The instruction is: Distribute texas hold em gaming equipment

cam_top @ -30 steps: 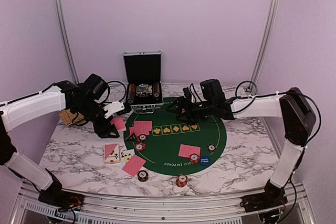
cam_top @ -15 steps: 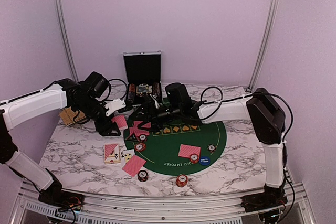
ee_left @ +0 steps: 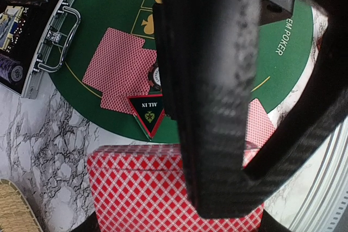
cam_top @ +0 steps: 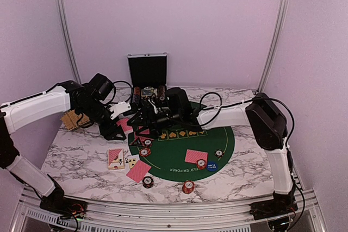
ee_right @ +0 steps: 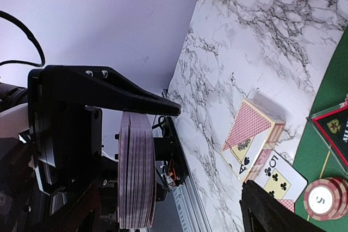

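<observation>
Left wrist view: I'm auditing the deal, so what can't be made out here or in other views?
- Left wrist: the other arm's finger hides the middle of the mat and most of one chip.
- Right wrist: the right edge cuts off the triangular marker.
- Top: too small to tell whether the right gripper touches the deck; case contents unreadable.

The case [cam_top: 147, 71] stands behind the mat [cam_top: 168, 158]; the tray [cam_top: 69, 120] lies left; a chip stack [cam_top: 188, 187] sits on the table [cam_top: 250, 172] before it.

Marble table [cam_top: 81, 161] bears green mat [cam_top: 228, 139], black case [cam_top: 147, 71], tan tray [cam_top: 69, 120], cards [cam_top: 138, 170], chips [cam_top: 188, 187]
</observation>
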Available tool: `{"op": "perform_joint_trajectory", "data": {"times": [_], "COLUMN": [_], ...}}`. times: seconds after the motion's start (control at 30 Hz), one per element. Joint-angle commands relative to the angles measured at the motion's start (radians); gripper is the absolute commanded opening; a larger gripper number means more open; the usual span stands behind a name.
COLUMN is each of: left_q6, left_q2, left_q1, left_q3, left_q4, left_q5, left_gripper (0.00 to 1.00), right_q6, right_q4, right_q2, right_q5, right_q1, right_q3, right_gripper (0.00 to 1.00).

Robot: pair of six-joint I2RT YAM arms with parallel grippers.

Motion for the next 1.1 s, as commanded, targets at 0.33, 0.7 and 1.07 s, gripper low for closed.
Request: {"op": "perform_joint_trajectory", "data": {"times": [0.33, 0.7, 1.07], "left_q6": [-0.004, -0.007, -0.006], "left_q2": [0.004, -0.003, -0.008], "left_q1": [0.000, 0.000, 0.000], "left_q3": [0.035, 0.017, 0.020], "left_q4": [-0.004, -0.005, -0.003], "left_q5": [0.020, 0.025, 0.020], "left_gripper": [0.00, 0.00, 0.00], "right_q6": [0.112, 0.135, 0.152], "right_q4": [0.120, 0.129, 0.117], "right_q2": [0.125, 0.162, 0.199], "right_q5": [-0.032, -0.032, -0.033], "right_q1": [0.043, 0.052, 0.056], "right_q3": [0.142, 0.189, 0.189], "right_gripper": [0.87, 0.88, 0.87]}}
